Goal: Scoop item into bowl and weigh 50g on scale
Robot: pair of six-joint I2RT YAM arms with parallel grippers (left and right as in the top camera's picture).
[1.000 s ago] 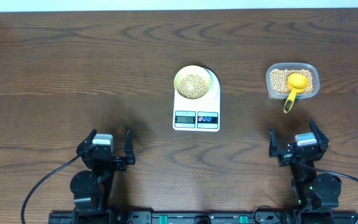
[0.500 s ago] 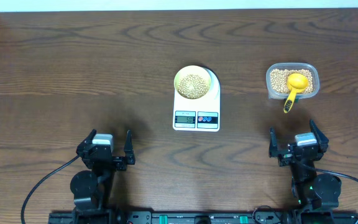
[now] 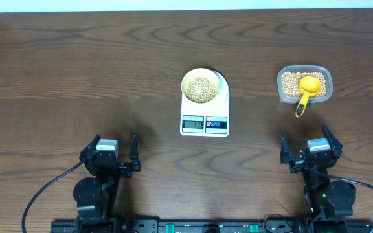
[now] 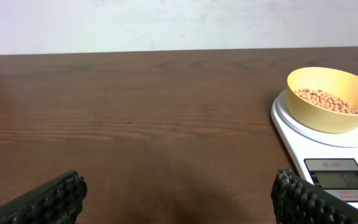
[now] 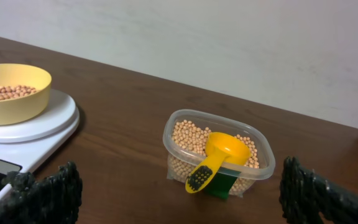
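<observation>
The pale-yellow bowl (image 3: 203,87) holds tan beans (image 3: 201,88) and sits on the white scale (image 3: 204,123) at the table's middle; its display is lit. The bowl (image 4: 332,99) and the scale (image 4: 344,175) show at the right of the left wrist view. They also show in the right wrist view, bowl (image 5: 11,93) on scale (image 5: 36,134). My left gripper (image 3: 115,153) is open and empty near the front left (image 4: 179,199). My right gripper (image 3: 307,146) is open and empty at the front right (image 5: 182,196).
A clear plastic tub (image 3: 305,84) of beans stands right of the scale, with a bright yellow scoop (image 3: 307,90) resting in it, handle over the near rim. The right wrist view shows the tub (image 5: 217,152) and the scoop (image 5: 219,155) just ahead.
</observation>
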